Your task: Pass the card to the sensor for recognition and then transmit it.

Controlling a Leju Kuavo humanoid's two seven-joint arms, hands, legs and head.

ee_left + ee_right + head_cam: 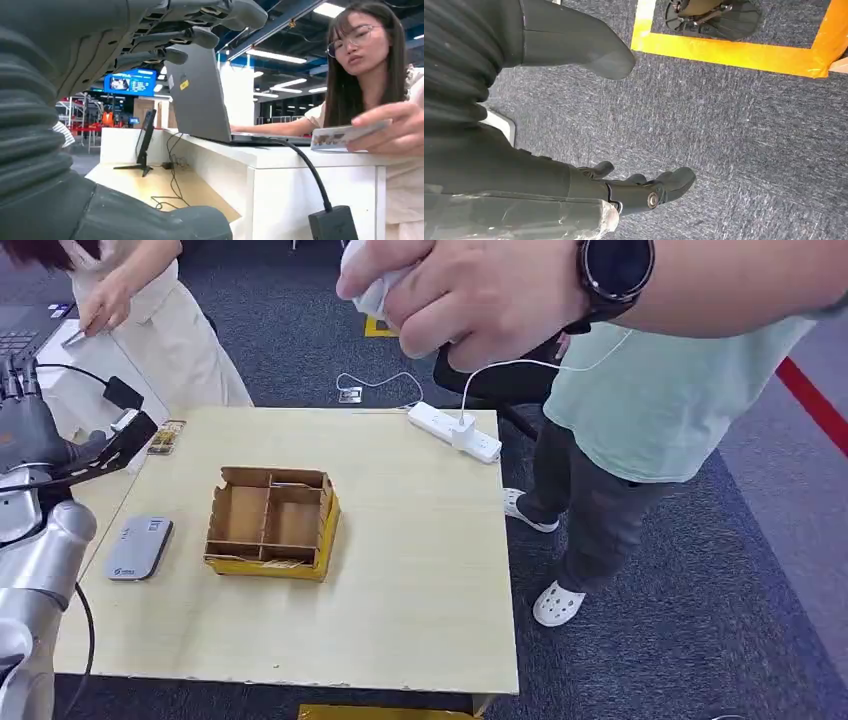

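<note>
The left hand (25, 425) is raised at the table's (420, 570) far left corner, partly cut off by the frame edge, fingers (200, 36) spread and holding nothing. The right hand (624, 187) hangs over the carpet, fingers apart and empty. A person's hand (395, 132) holds the card (345, 135) at a white counter (280, 165) just beyond the left hand. The sensor (138, 547) lies on the table beside a box (272, 522).

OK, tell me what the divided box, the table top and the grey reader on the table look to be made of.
Divided box: brown corrugated cardboard, matte, with raw cut edges and a yellow outer face.
Table top: pale wood-look board, probably laminate, smooth with a faint grain and thin edge banding.
Grey reader: likely moulded plastic, satin grey, with rounded corners and a small printed label.
</note>
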